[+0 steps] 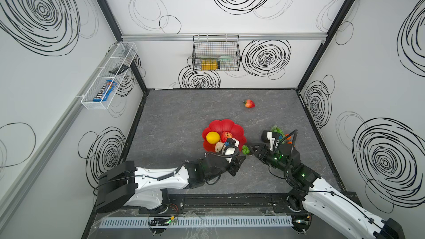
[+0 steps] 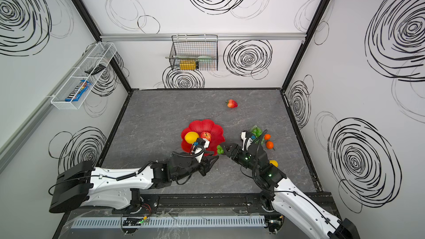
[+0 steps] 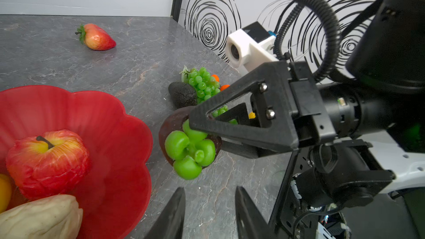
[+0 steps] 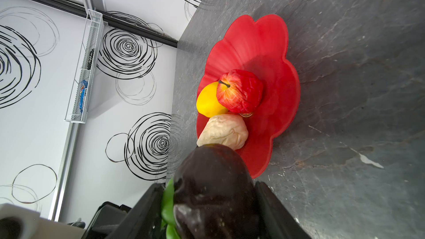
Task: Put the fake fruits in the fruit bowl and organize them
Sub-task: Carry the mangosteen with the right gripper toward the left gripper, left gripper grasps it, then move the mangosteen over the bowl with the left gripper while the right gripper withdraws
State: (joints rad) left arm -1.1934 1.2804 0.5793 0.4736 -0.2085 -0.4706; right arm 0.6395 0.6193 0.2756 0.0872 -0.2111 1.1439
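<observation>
In the bowl point(image 1: 230, 124) lie apple point(image 1: 226, 135), lemon point(image 1: 212, 137) and pear point(image 1: 218, 147); just beside its rim the right gripper point(image 1: 251, 149) clamps the mangosteen point(image 4: 211, 191), while the left gripper point(image 3: 210, 189) is empty, fingers apart. Strawberry point(image 1: 249, 103), grapes point(image 3: 202, 83), avocado point(image 3: 182, 94) and oranges point(image 2: 268, 141) lie on the table point(image 1: 184, 111): roughly a third done

Illumination is bright, even and diffuse, from above. The white walls printed with black scribbled circles point(image 1: 230, 26) are evenly lit. Shadows on the grey marbled tabletop point(image 1: 184, 106) are soft: a faint one lies under the red plastic strawberry point(image 3: 99, 37), and a broader one lies inside the glossy red scalloped plastic bowl point(image 4: 271, 42) beside the red-and-yellow plastic apple point(image 4: 240, 90). Both top views splay the walls outward with wide-angle perspective. In the right wrist view, the dark purple mangosteen point(image 4: 213, 191) nearest the lens is out of focus.
</observation>
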